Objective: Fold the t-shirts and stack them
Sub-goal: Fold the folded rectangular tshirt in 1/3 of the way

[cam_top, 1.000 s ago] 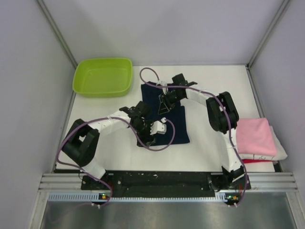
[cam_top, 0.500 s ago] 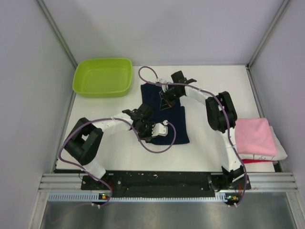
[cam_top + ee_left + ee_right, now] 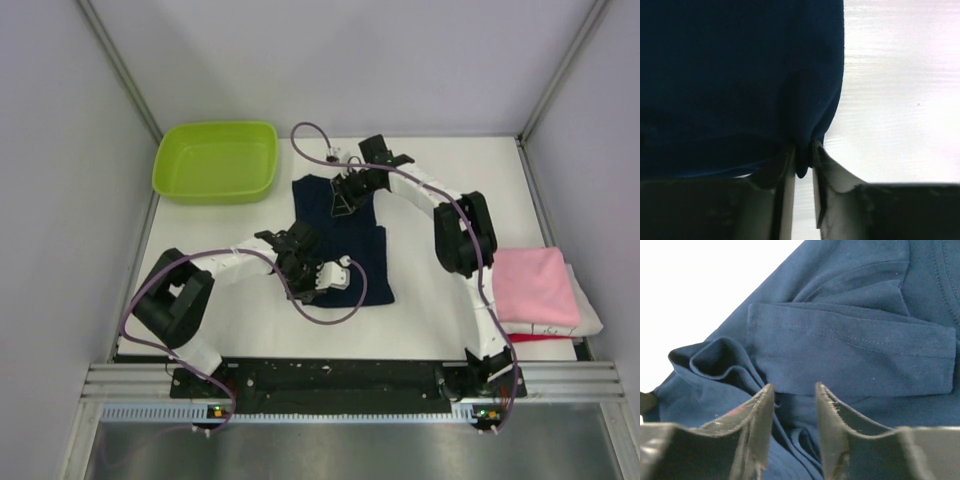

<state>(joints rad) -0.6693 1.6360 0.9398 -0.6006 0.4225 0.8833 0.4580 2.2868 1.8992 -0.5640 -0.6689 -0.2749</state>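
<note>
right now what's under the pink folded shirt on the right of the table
Under the pink shirt lies a folded white shirt, its edge showing along the right side. A red sliver peeks out at the near edge. The pink one covers the rest of both.

right claw (image 3: pixel 794 386) | jaws straddle bunched navy t-shirt (image 3: pixel 850 345) | grip unclear

I can read no word, label, brand or number anywhere, neither close up at my tools nor from above. The white folded t-shirt (image 3: pixel 588 318) at the right edge of the table (image 3: pixel 430 300) carries a small dark mark near its front edge, too small for me to make out.
</note>
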